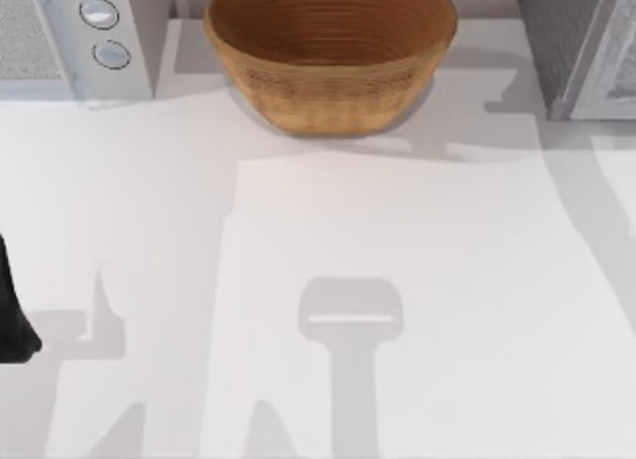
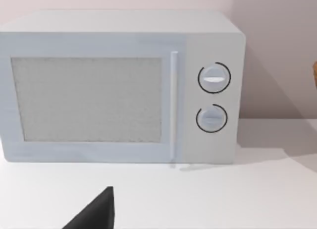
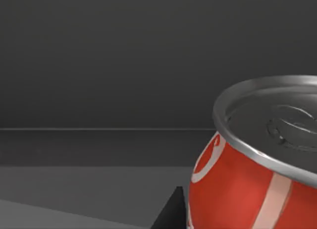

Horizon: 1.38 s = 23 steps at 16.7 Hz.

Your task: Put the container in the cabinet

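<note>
The container (image 3: 247,189), a red can with white markings and a silver top, looms close and tilted in the right wrist view. One dark fingertip (image 3: 171,214) of my right gripper presses against its side, so the gripper looks shut on it. Behind the can are the dark grey walls and floor of an enclosed space (image 3: 99,65). The grey cabinet (image 1: 581,52) stands at the table's back right in the top view. My left arm (image 1: 12,320) is parked at the table's left edge.
A large brown woven basket bowl (image 1: 330,52) sits at the back middle of the table. A white microwave (image 1: 75,32) stands at the back left, and the left wrist view faces its closed door (image 2: 89,97).
</note>
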Each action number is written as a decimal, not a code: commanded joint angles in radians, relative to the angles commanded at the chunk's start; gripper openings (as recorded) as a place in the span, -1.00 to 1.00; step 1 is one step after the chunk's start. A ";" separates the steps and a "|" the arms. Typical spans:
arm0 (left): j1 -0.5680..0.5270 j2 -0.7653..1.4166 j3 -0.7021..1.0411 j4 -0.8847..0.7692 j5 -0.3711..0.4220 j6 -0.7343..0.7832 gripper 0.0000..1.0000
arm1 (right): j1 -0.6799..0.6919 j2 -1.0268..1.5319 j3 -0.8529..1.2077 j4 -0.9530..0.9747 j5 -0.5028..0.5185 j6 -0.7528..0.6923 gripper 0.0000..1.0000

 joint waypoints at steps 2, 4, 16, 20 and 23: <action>0.000 0.000 0.000 0.000 0.000 0.000 1.00 | -0.004 -0.001 -0.002 0.001 -0.001 0.002 -1.00; 0.000 0.000 0.000 0.000 0.000 0.000 1.00 | -0.006 0.032 0.032 -0.012 -0.004 0.002 -1.00; 0.000 0.000 0.000 0.000 0.000 0.000 1.00 | -0.071 0.627 0.854 -0.215 -0.055 0.001 -1.00; 0.000 0.000 0.000 0.000 0.000 0.000 1.00 | -0.086 0.748 1.009 -0.256 -0.071 0.000 -1.00; 0.000 0.000 0.000 0.000 0.000 0.000 1.00 | -0.088 0.761 1.023 -0.260 -0.073 0.000 -1.00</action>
